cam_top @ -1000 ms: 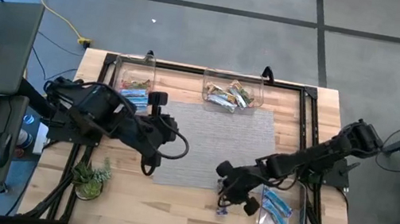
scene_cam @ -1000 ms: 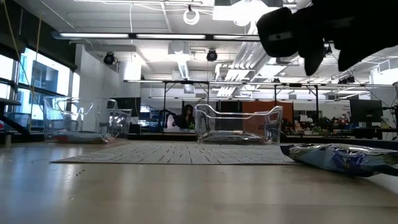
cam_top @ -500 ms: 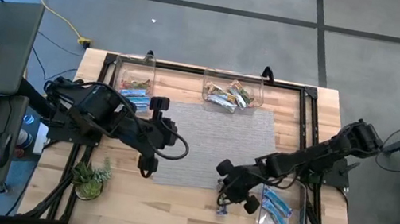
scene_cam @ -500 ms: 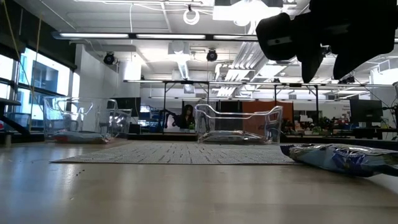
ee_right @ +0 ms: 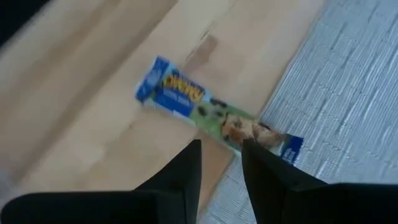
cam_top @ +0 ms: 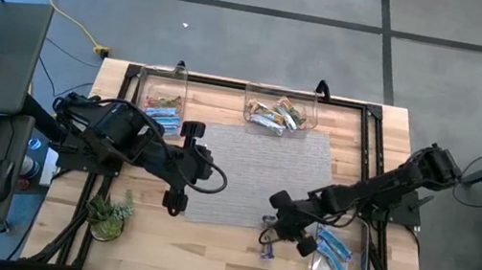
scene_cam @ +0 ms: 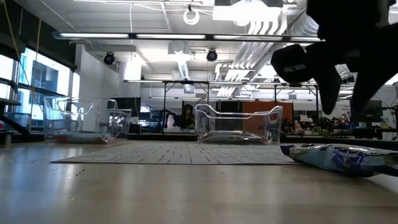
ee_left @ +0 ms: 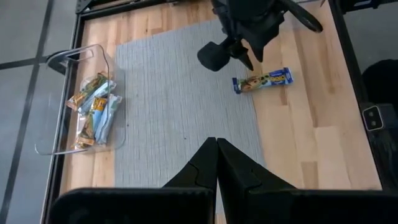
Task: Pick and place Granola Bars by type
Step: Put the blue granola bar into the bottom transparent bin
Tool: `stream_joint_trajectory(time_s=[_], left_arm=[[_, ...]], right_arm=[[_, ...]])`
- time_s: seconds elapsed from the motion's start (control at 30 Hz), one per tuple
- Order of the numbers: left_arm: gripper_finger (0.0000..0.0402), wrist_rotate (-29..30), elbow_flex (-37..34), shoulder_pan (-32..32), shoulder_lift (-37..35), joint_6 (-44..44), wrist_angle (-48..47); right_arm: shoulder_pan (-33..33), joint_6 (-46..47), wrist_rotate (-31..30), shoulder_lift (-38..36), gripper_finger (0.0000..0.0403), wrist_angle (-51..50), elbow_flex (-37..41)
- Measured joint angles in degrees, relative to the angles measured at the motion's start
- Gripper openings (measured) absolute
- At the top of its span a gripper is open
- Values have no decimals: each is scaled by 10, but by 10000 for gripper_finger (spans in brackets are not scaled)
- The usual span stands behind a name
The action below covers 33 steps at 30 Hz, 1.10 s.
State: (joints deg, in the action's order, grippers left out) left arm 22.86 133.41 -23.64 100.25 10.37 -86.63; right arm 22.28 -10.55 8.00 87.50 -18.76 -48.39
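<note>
You are looking at one blue-wrapped granola bar [cam_top: 267, 249] lying on the wooden table [cam_top: 202, 255] at the grey woven mat's [cam_top: 255, 171] 5 o'clock corner. The right gripper [cam_top: 288, 237] is hovering over it, fingers parted and empty. The left gripper [cam_top: 174, 199] is waiting clenched at the mat's 8 o'clock edge.

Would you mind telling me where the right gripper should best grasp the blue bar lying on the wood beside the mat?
Probably across the middle of the blue granola bar, coming straight down. It lies flat on the wooden table, one end at the grey mat, so fingers should straddle its narrow width. The right gripper hovers above it, slightly open.
</note>
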Motion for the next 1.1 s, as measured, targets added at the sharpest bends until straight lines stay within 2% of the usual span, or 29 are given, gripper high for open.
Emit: stream_joint_trajectory(time_s=[0.13, 0.33, 0.43, 0.57, 0.87, 1.1], left_arm=[[1, 0, 0, 0, 0, 0, 0], [1, 0, 0, 0, 0, 0, 0], [1, 0, 0, 0, 0, 0, 0], [1, 0, 0, 0, 0, 0, 0], [1, 0, 0, 0, 0, 0, 0], [1, 1, 0, 0, 0, 0, 1]], right_arm=[[0, -82, -28, 0, 98, 49, 20], [-2, -78, -45, 0, 98, 48, 24], [-2, -81, -43, 0, 99, 83, 23], [-2, -80, -3, 0, 110, 108, 6], [-3, -61, 58, 0, 176, 86, -2], [-8, -117, 102, 72, 185, 86, -2]])
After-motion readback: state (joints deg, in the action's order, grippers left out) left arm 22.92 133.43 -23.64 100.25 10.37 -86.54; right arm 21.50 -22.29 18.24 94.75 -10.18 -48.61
